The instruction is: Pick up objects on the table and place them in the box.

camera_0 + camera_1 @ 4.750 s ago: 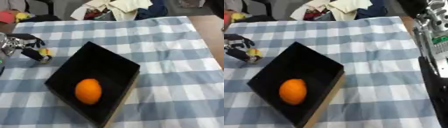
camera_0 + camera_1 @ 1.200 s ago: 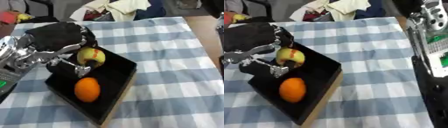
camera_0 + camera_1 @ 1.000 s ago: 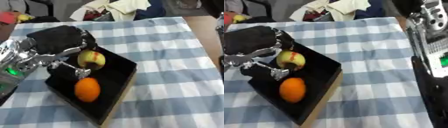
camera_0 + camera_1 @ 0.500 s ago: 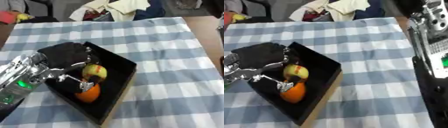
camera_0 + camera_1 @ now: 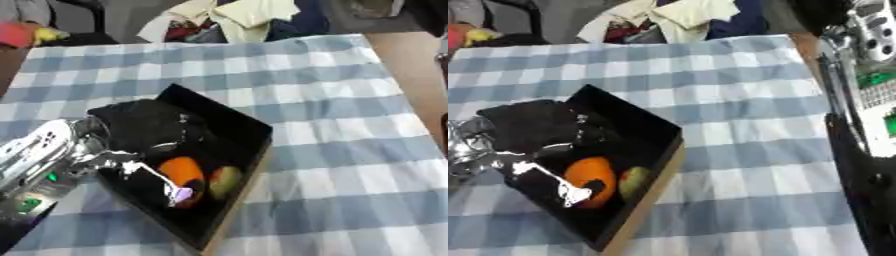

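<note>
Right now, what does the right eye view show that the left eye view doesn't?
Only the right eye view: the robot's right arm, silver and black with green lights, down the right edge; its hand is not visible. Only the left eye view: more of the bare wooden table edge at the right, and more of the silver left forearm with green lights. Both: the black box on the checked cloth, the orange and the apple side by side inside it, and the left hand reaching into the box over them.
</note>
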Robot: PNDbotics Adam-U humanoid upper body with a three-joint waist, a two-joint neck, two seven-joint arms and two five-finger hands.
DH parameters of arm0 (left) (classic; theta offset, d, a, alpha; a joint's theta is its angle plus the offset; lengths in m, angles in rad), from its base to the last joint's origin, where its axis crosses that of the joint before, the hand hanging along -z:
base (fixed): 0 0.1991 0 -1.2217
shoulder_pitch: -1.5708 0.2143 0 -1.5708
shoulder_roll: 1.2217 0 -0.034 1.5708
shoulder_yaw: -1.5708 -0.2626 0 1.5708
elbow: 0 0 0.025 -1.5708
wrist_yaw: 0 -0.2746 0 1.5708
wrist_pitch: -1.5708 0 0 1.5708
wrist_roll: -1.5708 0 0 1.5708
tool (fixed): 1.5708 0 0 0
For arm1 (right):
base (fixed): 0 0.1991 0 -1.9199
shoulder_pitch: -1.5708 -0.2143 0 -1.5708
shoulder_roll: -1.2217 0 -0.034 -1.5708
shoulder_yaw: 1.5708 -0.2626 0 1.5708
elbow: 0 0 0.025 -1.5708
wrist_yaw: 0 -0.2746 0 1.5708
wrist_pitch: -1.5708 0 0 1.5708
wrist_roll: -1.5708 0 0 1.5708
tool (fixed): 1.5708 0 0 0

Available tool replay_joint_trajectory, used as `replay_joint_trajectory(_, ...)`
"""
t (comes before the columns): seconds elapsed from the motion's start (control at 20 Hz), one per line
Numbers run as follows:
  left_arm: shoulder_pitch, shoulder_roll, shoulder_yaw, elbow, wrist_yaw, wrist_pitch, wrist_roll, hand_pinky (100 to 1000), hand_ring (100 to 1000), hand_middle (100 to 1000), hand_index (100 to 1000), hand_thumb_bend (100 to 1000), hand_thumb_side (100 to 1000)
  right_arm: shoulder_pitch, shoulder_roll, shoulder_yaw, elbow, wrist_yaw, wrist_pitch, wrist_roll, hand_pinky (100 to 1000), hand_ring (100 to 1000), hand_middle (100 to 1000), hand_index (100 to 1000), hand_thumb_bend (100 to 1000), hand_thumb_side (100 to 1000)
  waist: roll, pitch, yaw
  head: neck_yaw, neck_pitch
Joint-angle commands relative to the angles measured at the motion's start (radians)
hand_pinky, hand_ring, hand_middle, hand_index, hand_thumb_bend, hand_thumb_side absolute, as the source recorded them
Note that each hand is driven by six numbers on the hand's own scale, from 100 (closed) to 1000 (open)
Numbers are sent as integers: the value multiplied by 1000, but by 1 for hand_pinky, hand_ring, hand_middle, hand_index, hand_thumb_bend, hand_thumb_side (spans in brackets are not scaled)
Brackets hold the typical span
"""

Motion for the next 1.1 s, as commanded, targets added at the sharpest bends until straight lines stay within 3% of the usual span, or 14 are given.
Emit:
replay_joint_trajectory(0.05,-13,4,38,-15,-65,-14,33,768,927,886,1000,604,933,-14,-5,-10,-25,-7,3,-4,945,869,803,934,100,873,-2,-24,2,-3,1)
replay_joint_trajectory(0.15,-11,-2,52,-15,-93,-10,68,767,926,883,995,609,951,-13,-5,-11,-27,-7,3,-5,945,869,803,934,100,873,-2,-25,3,-4,6)
replay_joint_trajectory(0.3,-6,-12,75,-15,-124,8,145,737,908,857,965,474,981,-11,-5,-12,-28,-8,5,-6,945,869,803,934,100,872,-2,-26,4,-4,15)
replay_joint_trajectory(0.5,12,-40,124,-15,-121,56,321,653,867,813,921,100,1000,-10,-6,-13,-29,-8,5,-9,945,869,803,934,100,872,-3,-27,7,8,22)
replay_joint_trajectory(0.65,37,-74,180,-15,-48,109,532,577,825,772,893,100,971,-8,-8,-16,-29,-9,6,-12,945,869,803,934,100,871,-5,-27,12,15,21)
replay_joint_trajectory(0.8,61,-125,267,-15,107,150,810,540,798,740,874,100,907,-5,-9,-19,-31,-11,6,-19,944,869,803,935,100,869,-8,-27,18,13,16)
replay_joint_trajectory(0.95,76,-165,362,-15,279,124,1060,499,747,681,836,111,884,-2,-10,-22,-33,-14,5,-26,944,869,802,934,100,863,-12,-28,26,7,13)
replay_joint_trajectory(1.1,89,-189,438,-15,437,65,1238,482,705,635,803,136,874,2,-10,-25,-35,-21,3,-34,942,868,801,932,100,858,-15,-31,31,3,14)
